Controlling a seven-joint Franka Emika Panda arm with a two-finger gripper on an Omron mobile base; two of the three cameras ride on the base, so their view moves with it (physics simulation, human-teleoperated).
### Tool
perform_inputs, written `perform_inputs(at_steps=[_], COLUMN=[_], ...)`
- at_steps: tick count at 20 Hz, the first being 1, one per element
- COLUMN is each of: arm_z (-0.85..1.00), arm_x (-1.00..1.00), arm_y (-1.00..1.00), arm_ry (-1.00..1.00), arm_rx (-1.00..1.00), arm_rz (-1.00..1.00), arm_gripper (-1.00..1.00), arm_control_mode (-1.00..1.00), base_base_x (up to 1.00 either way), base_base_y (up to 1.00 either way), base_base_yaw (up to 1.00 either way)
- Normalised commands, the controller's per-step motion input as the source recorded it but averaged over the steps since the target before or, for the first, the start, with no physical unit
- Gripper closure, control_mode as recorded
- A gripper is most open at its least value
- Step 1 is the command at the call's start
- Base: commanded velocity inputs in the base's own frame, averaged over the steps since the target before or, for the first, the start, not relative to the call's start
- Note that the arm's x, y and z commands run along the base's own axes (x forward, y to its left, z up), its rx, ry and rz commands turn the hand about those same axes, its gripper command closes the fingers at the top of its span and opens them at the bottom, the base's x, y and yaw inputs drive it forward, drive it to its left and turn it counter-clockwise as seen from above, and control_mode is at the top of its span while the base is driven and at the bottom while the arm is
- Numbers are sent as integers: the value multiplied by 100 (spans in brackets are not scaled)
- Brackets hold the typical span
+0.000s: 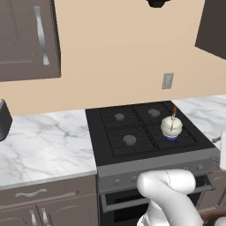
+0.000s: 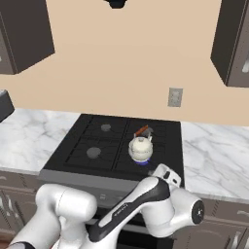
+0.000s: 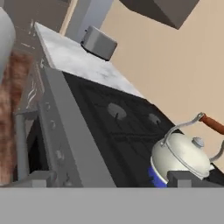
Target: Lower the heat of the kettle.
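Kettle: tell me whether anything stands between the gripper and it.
Nothing visible does. In the hand view the kettle sits close ahead on the stove's front right burner over a blue flame, with bare grate around it. The gripper is low at the stove's front edge.

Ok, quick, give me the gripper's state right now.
Gripper: open; its finger tips sit low by the stove's front edge, holding nothing visible, clear of the kettle.

stove (image 1: 132, 132) black | counter (image 1: 44, 145) marble | outlet (image 1: 167, 80) | toaster (image 3: 99, 43), perhaps
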Motion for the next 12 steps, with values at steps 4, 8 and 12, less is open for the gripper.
perform_inputs(at_steps=[4,8,12], arm_z=[-63,-77,-77], arm_x=[-6,-7,0], arm_y=[-14,-9,0], arm_ry=[-30,-34,-31], arm_rx=[-32,-26,-22], arm_rz=[3,0,-3], arm_gripper=[-100,-100,-100], arm_control_mode=[-100,-100,-100], base_base_x=[0,0,0], base_base_y=[0,0,0], base_base_yaw=[0,0,0])
